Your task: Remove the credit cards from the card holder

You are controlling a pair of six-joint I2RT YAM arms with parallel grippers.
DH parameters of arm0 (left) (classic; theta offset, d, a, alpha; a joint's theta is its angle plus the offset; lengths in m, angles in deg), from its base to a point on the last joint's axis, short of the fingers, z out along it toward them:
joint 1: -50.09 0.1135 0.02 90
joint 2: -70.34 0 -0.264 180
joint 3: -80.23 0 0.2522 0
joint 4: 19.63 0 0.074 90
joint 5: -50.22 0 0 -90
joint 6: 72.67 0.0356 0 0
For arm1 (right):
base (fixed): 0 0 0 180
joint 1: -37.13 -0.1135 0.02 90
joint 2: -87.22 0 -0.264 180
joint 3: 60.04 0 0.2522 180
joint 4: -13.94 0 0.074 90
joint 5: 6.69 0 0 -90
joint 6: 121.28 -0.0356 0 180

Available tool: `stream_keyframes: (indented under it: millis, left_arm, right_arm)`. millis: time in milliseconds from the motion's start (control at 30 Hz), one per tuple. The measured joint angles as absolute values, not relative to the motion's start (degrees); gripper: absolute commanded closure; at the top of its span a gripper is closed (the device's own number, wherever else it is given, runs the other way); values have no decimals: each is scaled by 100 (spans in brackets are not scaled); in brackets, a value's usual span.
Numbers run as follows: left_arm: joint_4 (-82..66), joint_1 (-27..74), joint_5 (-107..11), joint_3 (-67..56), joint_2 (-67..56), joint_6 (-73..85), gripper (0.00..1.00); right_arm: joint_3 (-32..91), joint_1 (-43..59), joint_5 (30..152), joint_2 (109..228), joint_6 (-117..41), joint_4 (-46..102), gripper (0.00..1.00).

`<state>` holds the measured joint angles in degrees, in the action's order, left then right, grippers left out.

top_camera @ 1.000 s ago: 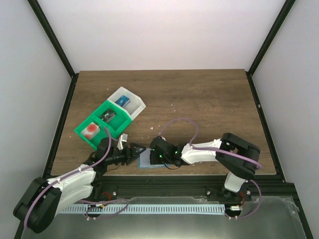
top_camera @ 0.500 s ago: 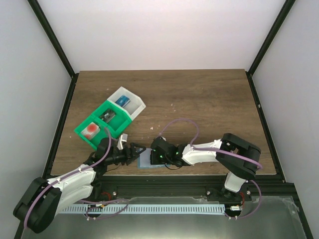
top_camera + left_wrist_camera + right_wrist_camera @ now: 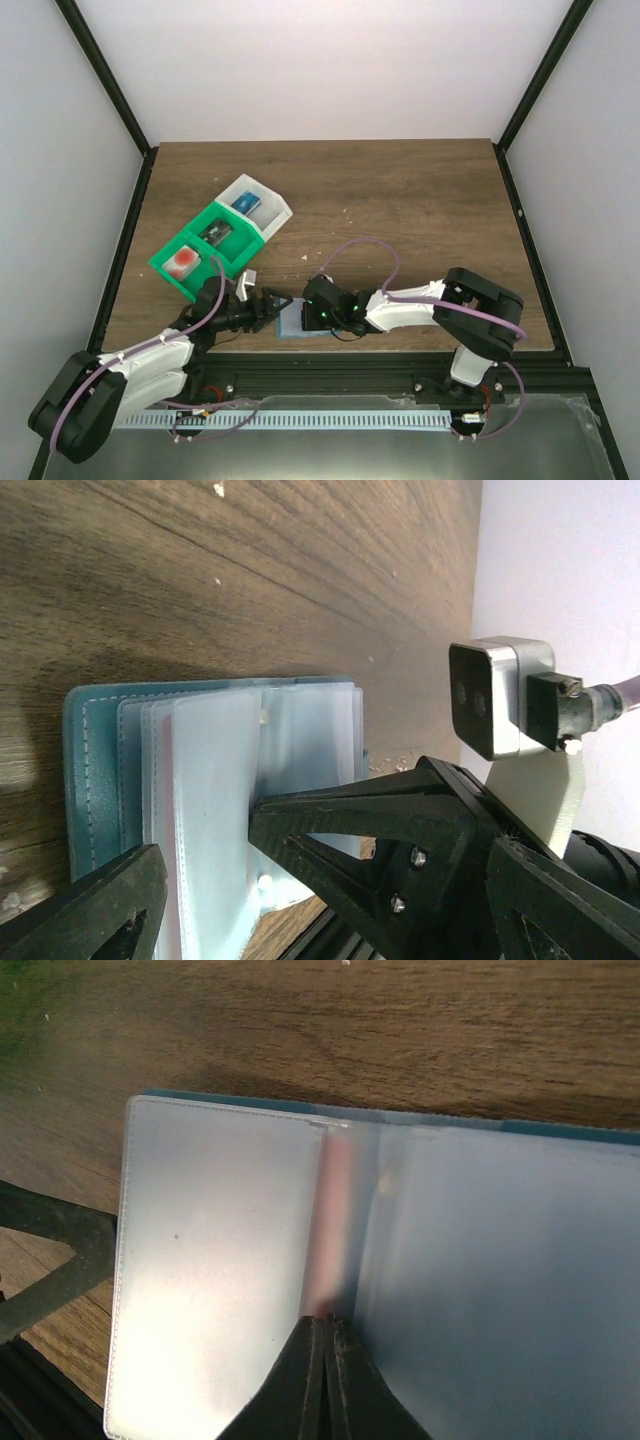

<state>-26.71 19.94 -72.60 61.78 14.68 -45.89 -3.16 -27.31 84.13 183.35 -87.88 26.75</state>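
Observation:
The card holder lies open near the table's front edge, its teal cover under pale plastic sleeves. A pink-red strip shows in the fold between two sleeves. My right gripper is shut, and its tips press into that fold; I see nothing held between them. It also shows as a black wedge in the left wrist view. My left gripper stands wide open at the holder's left edge, its fingers on either side of the sleeves and touching nothing. One white credit card with a red spot lies in a tray.
A green-and-white compartment tray sits at the left of the table, with small dark items in two other compartments. The table's front edge and a black rail run just below the holder. Dark frame posts stand at both sides.

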Motion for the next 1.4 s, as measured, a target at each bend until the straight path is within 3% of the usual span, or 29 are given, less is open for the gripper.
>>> stream_keyframes:
  millis: [900,1167,1400]
  left_arm:
    - [-3241,1445,-7304,6117,1108,-4952,11]
    - [-3357,1323,-7280,6086,1114,-5048,11]
    - [-3589,1236,-7258,6056,963,-5199,11]
  right_arm:
    - [-594,-2729,8455,18252,-8762,2229,100]
    - [-725,-2731,8472,18198,-8740,2052,94]
    - [-1121,-2736,8507,17857,-8723,1904,95]
